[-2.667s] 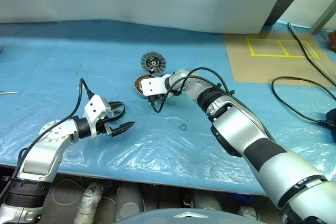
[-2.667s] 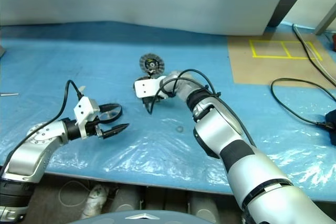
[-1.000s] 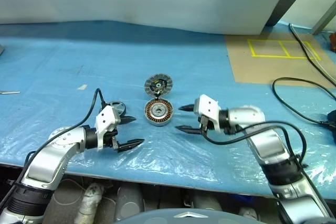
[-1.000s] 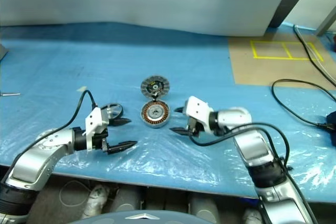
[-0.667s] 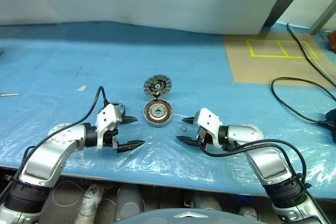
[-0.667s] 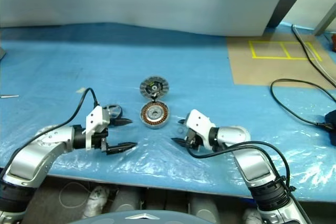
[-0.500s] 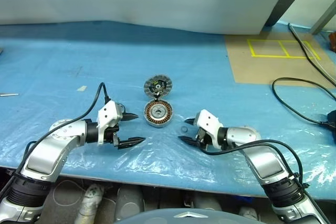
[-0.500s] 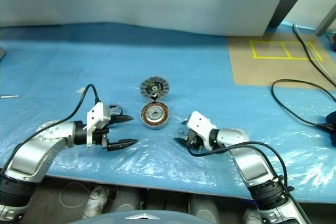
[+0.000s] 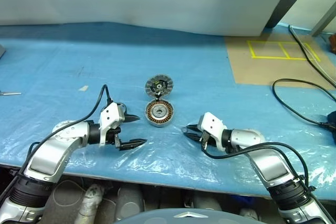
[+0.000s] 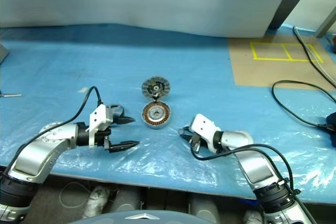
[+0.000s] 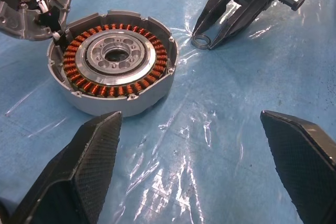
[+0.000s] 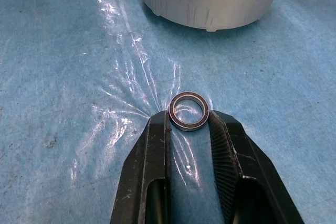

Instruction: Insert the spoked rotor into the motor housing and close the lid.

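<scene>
The motor housing [image 9: 159, 113], a silver cup ringed with orange-copper windings, sits mid-table on the blue sheet. Its ribbed grey lid [image 9: 158, 85] lies just behind it, touching its rim. To the housing's right rests a small metal ring [image 12: 189, 111], and my right gripper [image 9: 189, 129] is shut on it, one finger against each side. My left gripper [image 9: 139, 129] stands open left of the housing, holding nothing. A dark round piece [image 10: 117, 109] peeks from behind its far finger; I cannot tell whether it is the spoked rotor.
A brown board with yellow tape squares [image 9: 278, 56] lies at the back right. Black cable [image 9: 296, 83] loops over the right side. A small scrap [image 9: 83, 88] lies at the left. The table's front edge [image 9: 157, 174] runs just below both arms.
My right gripper has sunk to the sheet and closed onto the small ring. My left gripper has stayed open but shifted a little.
</scene>
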You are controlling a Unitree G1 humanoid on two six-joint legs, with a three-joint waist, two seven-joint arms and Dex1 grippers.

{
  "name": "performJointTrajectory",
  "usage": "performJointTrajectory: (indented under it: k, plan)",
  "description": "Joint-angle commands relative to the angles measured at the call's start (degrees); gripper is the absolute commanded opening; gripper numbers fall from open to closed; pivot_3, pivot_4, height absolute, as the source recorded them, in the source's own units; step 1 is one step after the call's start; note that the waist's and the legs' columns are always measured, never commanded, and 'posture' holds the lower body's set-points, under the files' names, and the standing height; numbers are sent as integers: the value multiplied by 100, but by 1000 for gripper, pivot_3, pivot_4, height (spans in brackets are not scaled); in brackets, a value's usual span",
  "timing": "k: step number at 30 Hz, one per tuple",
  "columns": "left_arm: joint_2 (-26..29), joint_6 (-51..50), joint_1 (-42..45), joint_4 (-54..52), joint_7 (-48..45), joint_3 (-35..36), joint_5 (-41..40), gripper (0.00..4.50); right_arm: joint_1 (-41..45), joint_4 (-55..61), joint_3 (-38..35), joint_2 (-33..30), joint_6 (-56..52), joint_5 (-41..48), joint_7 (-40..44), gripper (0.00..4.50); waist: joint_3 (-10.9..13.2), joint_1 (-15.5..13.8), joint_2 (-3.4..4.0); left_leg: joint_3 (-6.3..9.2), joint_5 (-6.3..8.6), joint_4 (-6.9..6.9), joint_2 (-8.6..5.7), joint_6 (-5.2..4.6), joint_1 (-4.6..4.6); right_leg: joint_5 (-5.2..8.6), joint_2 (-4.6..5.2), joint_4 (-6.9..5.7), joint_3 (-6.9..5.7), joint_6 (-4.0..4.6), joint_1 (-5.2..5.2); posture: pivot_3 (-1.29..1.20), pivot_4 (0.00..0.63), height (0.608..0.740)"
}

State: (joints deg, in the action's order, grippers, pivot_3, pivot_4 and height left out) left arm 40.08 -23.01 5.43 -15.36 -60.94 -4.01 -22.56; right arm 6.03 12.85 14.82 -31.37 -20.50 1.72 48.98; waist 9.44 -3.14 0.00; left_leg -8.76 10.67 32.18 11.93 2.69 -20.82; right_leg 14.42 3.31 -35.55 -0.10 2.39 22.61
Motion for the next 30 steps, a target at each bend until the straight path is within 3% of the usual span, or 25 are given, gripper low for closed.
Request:
performJointTrajectory:
  k: [1,7,15,30]
  plan:
    - [4,59,-6,-86,23,56,-40,4437,-43,-183,80,-39,-139,-67,-80,647,0,7,0,0,0,0,0,0,0,0,0,0,0,0,0,0,150,740]
    - [-19,55,-30,-83,32,59,-77,4437,2,142,-173,31,-530,310,-56,647,0,7,0,0,0,0,-1,0,-2,0,1,1,0,0,0,0,150,740]
    - [-136,277,-70,74,0,-5,15,4437,956,970,-409,227,-1431,1224,27,647,1,49,2,0,-2,-2,2,3,-22,-1,-5,-4,0,0,27,0,150,740]
    - [-158,1067,-238,831,-166,250,109,4437,2650,-1473,695,1017,-173,542,435,647,1,60,2,0,-3,-1,0,5,-35,-1,-4,-11,-1,0,38,0,150,740]
